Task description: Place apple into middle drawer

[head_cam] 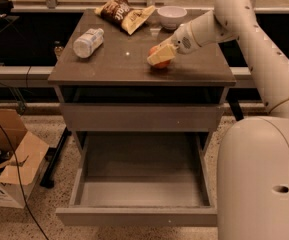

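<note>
Camera view: apple point(159, 64) on desk point(119, 64), centre-right of frame; middle drawer point(136, 216) open below.
Pincer point(160, 57): over the apple; whether it grips, cannot tell.
Handling: likely firm, smooth, prone to rolling; hold across the widest girth.

Cabinet top point(119, 69) carried four things. Bottle point(88, 42) lay on its side at L, approx. mid-depth. Chip bag point(124, 13) lay at rear, centre. Bowl point(171, 16) stood just R of bag, also at rear. Apple point(160, 65) sat R of centre, in front of bowl and well apart from bottle. Gripper point(161, 55) was on the apple, over its top and near side, w/ arm point(209, 29) reaching in from R.

Under the top: an open slot, then shut drawer front point(141, 118), then middle drawer point(134, 217) below it, pulled out twd camera.

Cardboard box point(9, 169) sat on floor, L of cabinet. Robot base point(261, 184) stood front R, beside the pulled-out drawer.
</note>
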Controlling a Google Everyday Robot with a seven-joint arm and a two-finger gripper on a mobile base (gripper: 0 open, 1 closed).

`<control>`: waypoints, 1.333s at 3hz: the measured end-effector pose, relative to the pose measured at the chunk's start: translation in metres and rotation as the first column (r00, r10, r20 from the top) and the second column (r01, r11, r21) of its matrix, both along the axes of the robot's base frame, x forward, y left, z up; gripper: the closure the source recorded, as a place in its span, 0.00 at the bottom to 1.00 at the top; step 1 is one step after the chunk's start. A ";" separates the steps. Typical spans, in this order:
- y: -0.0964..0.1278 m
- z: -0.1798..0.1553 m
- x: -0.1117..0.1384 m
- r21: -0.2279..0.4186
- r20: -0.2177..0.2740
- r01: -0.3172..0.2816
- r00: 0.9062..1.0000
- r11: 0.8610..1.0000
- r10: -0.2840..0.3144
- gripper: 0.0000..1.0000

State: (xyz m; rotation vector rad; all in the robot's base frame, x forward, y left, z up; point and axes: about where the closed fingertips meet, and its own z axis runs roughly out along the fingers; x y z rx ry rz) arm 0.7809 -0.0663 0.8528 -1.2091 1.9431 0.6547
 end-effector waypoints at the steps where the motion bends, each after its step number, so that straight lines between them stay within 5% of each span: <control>1: -0.006 0.016 -0.017 -0.003 0.007 -0.007 1.000 1.000 0.007 0.96; 3: -0.033 0.051 -0.116 -0.016 0.035 -0.024 0.999 1.000 0.025 1.00; 4: -0.033 0.033 -0.160 0.026 0.008 -0.011 1.000 1.000 0.011 1.00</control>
